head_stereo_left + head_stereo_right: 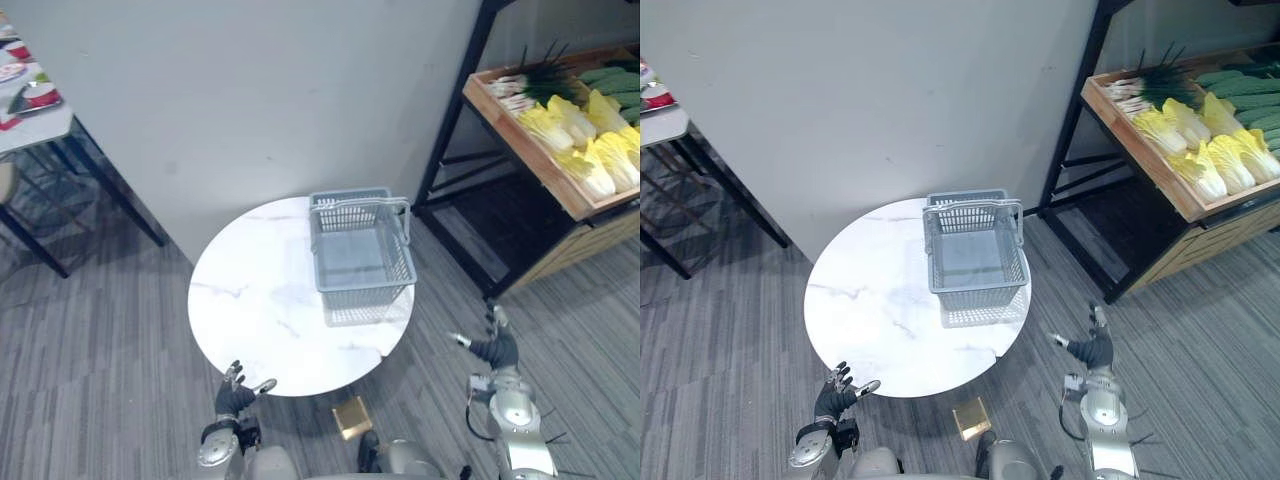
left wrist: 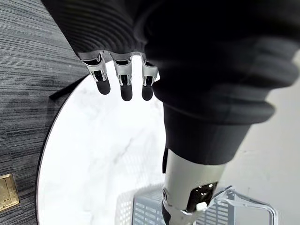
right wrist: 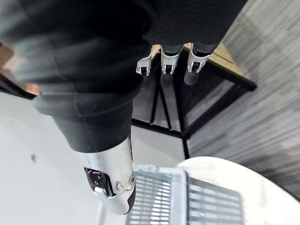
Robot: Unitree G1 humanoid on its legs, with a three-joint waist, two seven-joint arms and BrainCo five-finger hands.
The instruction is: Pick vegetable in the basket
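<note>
Lower left in the eye views, the left robot hand [image 1: 236, 395] hangs just off the near rim of the round white desk [image 1: 260, 300], fingers straight and loosely spread, holding nothing. Lower right, the right robot hand [image 1: 493, 348] hovers over grey carpet [image 1: 120, 330] beside the desk, thumb and fingers apart, touching nothing. A brass floor plate [image 1: 351, 416] lies between them by the desk's near edge.

The grey basket [image 1: 360, 255] stands on the desk's far right part, close to its rim, handle raised; the desk's left half offers open room. The left wrist view looks past its fingers [image 2: 123, 84] across the marble to the basket. The right wrist view looks past its own to the black legs of the shelf [image 1: 545, 165].

The eye views take in the vegetables: cabbages [image 1: 590, 140], cucumbers [image 1: 615, 85] and green onions [image 1: 530, 85] lie on that shelf, upper right. They are well apart from the basket, with open carpet between.
</note>
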